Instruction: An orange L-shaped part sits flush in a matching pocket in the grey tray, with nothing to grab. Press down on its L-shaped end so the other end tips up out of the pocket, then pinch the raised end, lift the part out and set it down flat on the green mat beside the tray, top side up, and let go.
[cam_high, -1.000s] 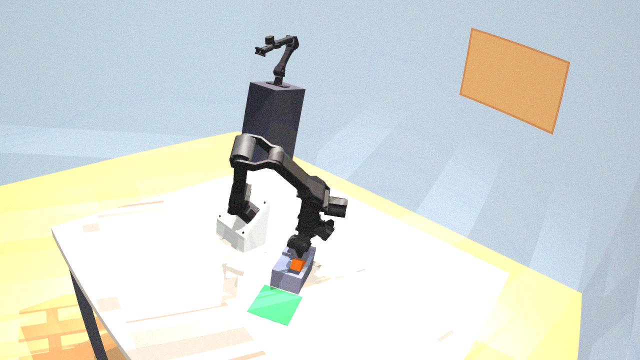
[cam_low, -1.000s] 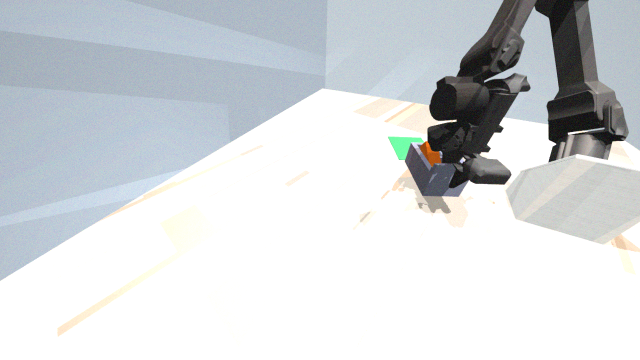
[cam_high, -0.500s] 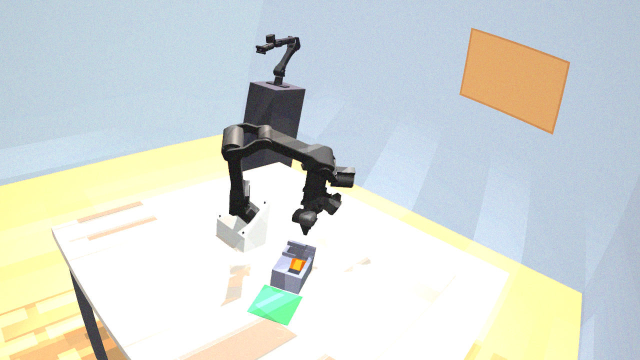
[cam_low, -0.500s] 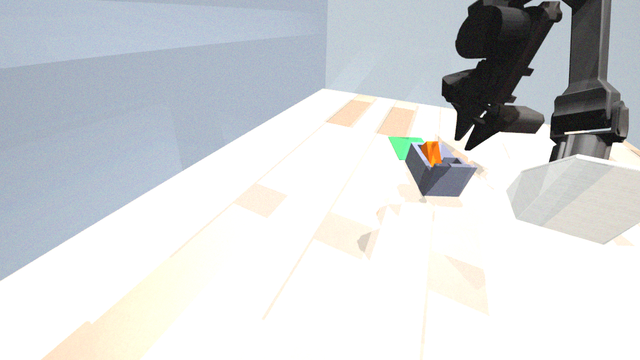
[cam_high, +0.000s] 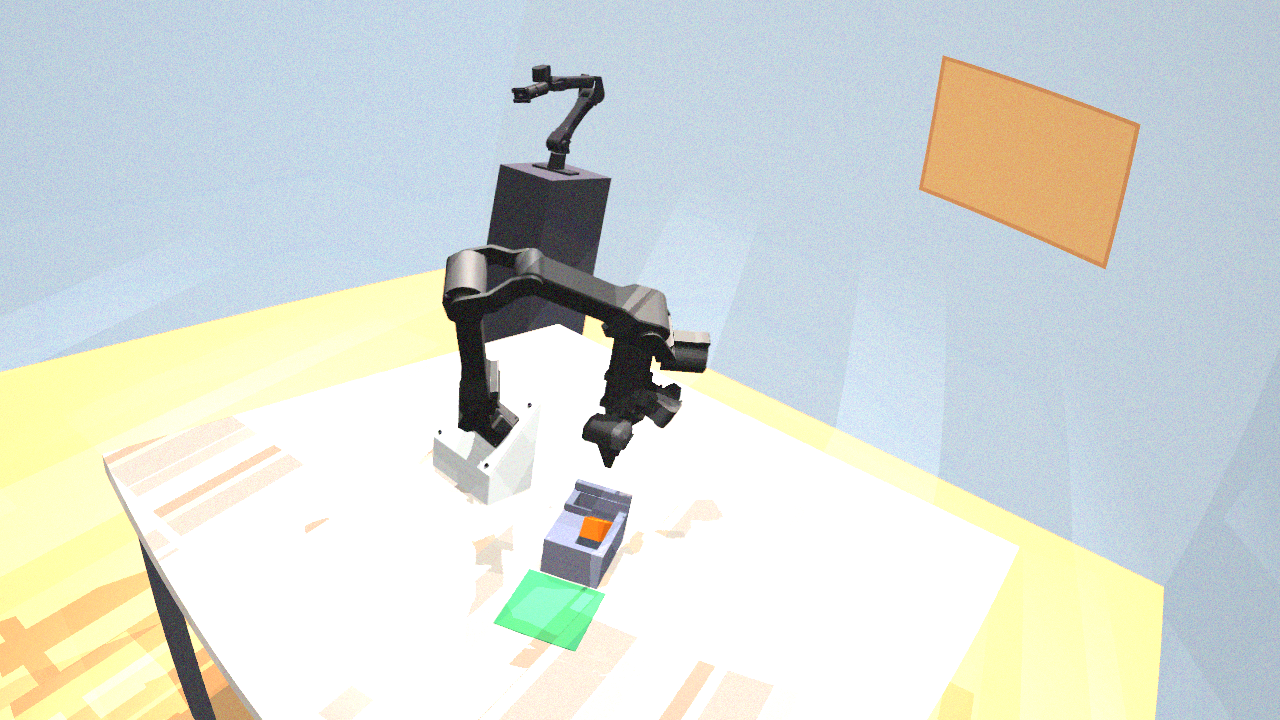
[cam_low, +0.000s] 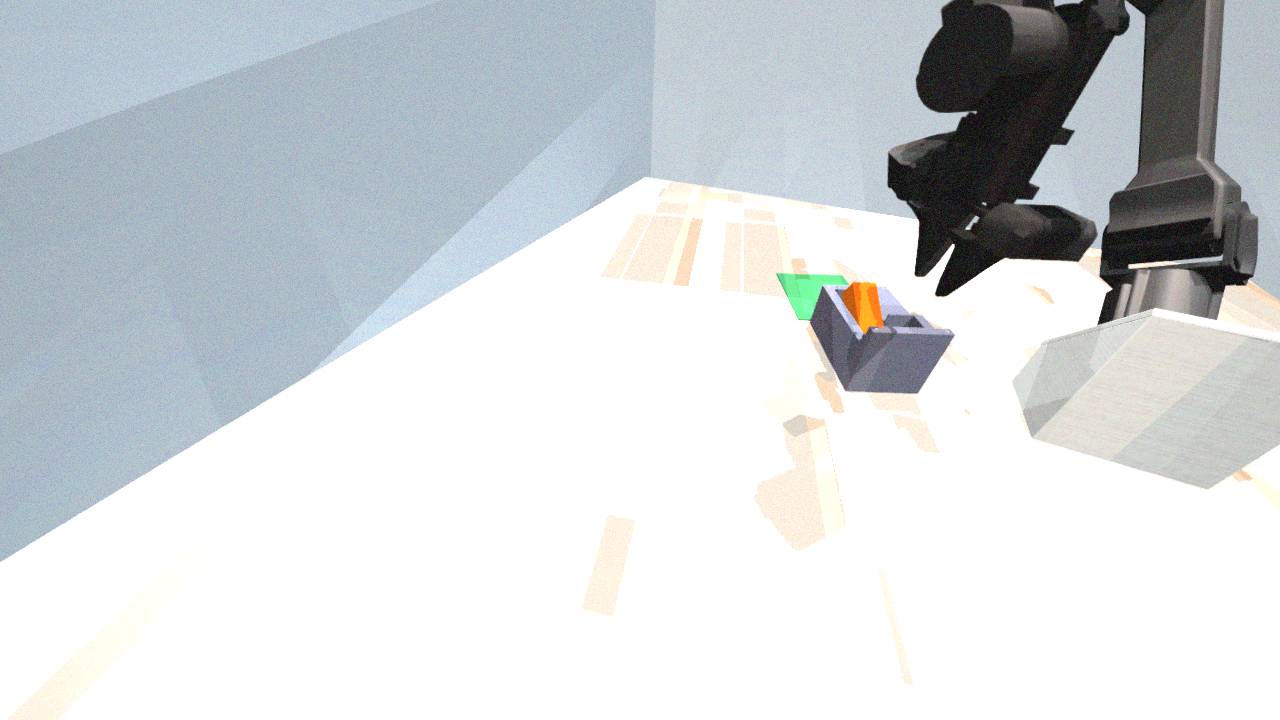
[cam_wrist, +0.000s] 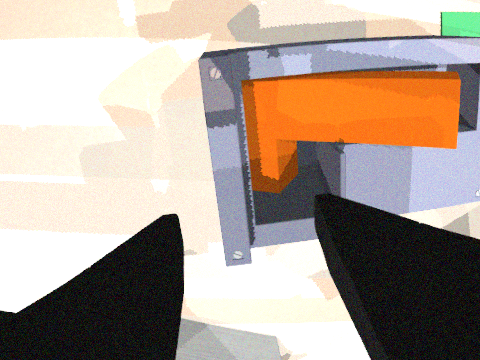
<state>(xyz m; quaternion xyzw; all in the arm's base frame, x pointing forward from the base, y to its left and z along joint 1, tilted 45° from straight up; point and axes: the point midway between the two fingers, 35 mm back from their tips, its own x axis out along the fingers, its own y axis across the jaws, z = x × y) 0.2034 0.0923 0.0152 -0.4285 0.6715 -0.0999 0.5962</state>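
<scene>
The orange L-shaped part (cam_high: 590, 528) (cam_low: 863, 304) (cam_wrist: 354, 107) lies tilted in the grey tray (cam_high: 568, 557) (cam_low: 881, 365) (cam_wrist: 227, 167). Its L-shaped end dips into the pocket, and its long end stands up above the tray rim on the side towards the green mat (cam_high: 546, 610) (cam_low: 799, 288) (cam_wrist: 460, 24). My gripper (cam_high: 611, 456) (cam_low: 930, 282) (cam_wrist: 248, 220) hangs above the tray end that is away from the mat, clear of the part. Its fingers stand partly apart with nothing between them.
The arm's white base mount (cam_high: 487, 461) (cam_low: 1154, 402) stands on the table behind the tray. A dark pillar (cam_high: 550, 232) carrying a small camera arm stands at the table's back edge. An orange panel (cam_high: 1029, 161) hangs on the wall.
</scene>
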